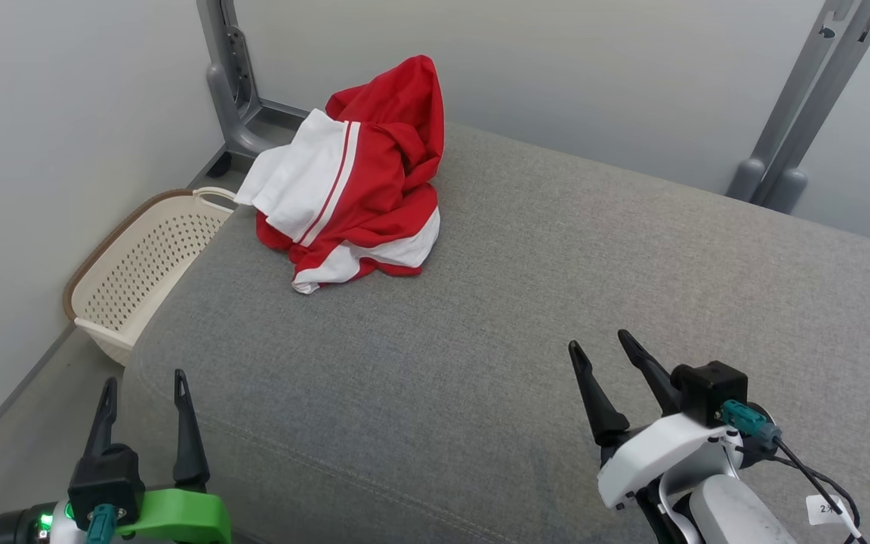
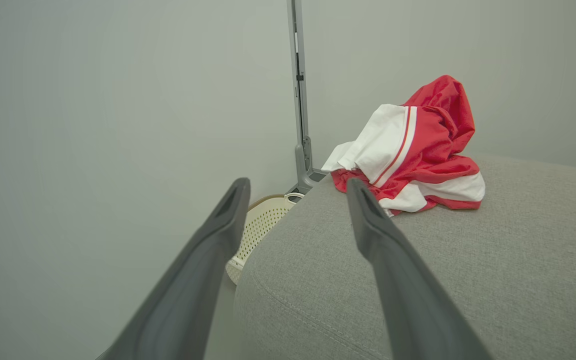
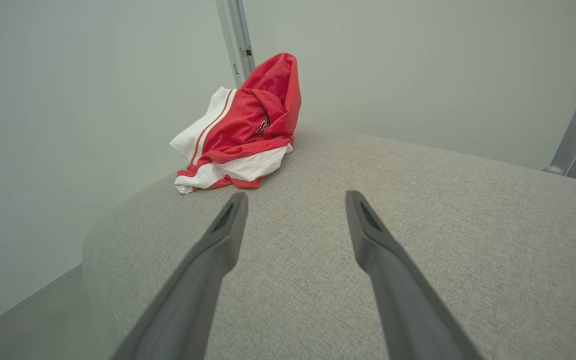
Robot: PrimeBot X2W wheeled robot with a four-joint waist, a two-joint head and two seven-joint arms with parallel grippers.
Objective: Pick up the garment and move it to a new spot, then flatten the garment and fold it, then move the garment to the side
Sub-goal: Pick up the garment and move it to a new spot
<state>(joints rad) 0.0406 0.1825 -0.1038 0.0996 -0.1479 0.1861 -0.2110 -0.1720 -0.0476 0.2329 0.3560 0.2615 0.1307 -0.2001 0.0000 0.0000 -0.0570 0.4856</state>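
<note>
While the left pincer (image 1: 144,378) and right pincer (image 1: 599,340) stand spread and empty near the front edge, the crumpled garment (image 1: 359,181) lies heaped at the far-left corner of the grey cushion (image 1: 556,264), probably nearer the left arm.

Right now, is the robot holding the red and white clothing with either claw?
Nothing is held. The left gripper and right gripper both stand open and empty, well short of the crumpled red and white garment lying on the grey fabric cushion.
</note>
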